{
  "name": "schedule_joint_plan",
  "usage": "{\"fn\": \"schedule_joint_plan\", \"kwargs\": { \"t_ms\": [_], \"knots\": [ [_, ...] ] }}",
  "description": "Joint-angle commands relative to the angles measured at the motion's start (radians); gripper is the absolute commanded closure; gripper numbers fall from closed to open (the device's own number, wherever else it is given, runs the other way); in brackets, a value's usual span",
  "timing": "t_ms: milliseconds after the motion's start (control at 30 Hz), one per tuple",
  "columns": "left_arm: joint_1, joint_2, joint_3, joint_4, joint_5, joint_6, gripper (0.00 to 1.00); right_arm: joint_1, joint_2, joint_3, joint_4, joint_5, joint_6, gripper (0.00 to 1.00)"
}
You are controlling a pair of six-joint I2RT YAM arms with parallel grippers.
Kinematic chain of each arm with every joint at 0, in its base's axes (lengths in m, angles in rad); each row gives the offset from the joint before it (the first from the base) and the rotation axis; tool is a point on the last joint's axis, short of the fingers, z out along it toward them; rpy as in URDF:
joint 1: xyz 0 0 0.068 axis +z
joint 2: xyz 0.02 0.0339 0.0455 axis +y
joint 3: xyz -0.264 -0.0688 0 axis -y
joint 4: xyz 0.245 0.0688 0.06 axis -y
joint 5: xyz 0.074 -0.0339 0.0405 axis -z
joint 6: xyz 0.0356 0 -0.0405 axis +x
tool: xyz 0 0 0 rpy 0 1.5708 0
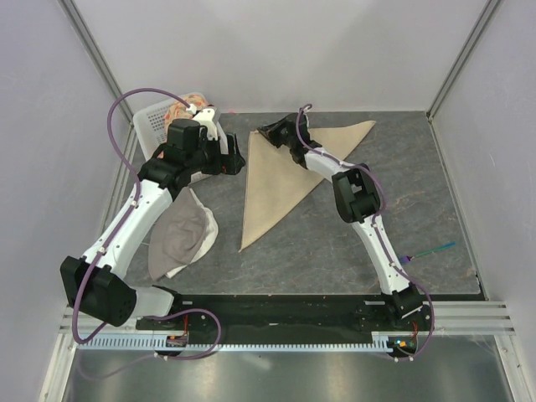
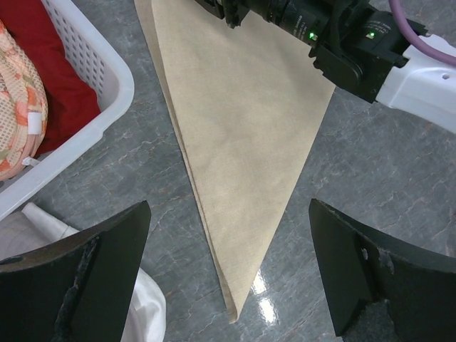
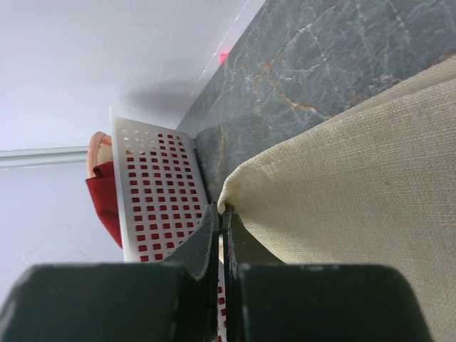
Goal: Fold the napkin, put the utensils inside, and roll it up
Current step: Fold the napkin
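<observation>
The beige napkin [image 1: 276, 180] lies folded into a long triangle on the grey table, its tip pointing toward the near edge. My right gripper [image 1: 270, 131] is shut on the napkin's far-left corner, next to the basket; the right wrist view shows the jaws [image 3: 222, 210] pinching the cloth [image 3: 356, 178] there. My left gripper [image 1: 233, 161] is open and empty, hovering above the napkin's left edge. In the left wrist view its fingers [image 2: 229, 235] straddle the napkin's pointed tip [image 2: 242, 142]. The teal-handled fork [image 1: 427, 249] lies at the table's right front, apart from the napkin.
A white perforated basket [image 1: 155, 126] holding red and orange floral cloth [image 1: 186, 107] stands at the far left. A grey-and-white cloth [image 1: 180, 234] lies crumpled left of the napkin. Walls enclose the table on three sides.
</observation>
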Motion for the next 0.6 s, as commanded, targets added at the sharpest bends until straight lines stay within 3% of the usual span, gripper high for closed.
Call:
{"fn": "schedule_joint_plan", "kwargs": {
  "t_ms": [0, 100, 200, 233, 333, 433, 567],
  "knots": [
    [-0.004, 0.006, 0.016, 0.017, 0.019, -0.010, 0.00, -0.002, 0.028, 0.067, 0.021, 0.018, 0.011, 1.00],
    [-0.004, 0.008, 0.016, 0.017, 0.022, -0.012, 0.00, -0.007, 0.043, 0.089, 0.024, 0.004, 0.008, 1.00],
    [-0.004, 0.010, 0.016, 0.015, 0.022, -0.012, 0.00, -0.011, 0.052, 0.104, 0.051, -0.030, -0.019, 0.73],
    [-0.002, 0.008, 0.014, 0.018, 0.021, -0.012, 0.00, -0.013, 0.048, 0.104, 0.059, -0.041, -0.029, 0.59],
    [-0.002, 0.010, 0.016, 0.017, 0.024, -0.012, 0.00, -0.016, 0.022, 0.099, 0.105, -0.097, -0.081, 0.41],
    [-0.002, 0.014, 0.014, 0.017, 0.028, -0.013, 0.00, -0.034, -0.033, 0.064, 0.165, -0.165, -0.125, 0.34],
    [-0.002, 0.017, 0.014, 0.020, 0.048, -0.015, 0.00, -0.069, -0.171, -0.113, 0.241, -0.251, -0.177, 0.33]
  ]
}}
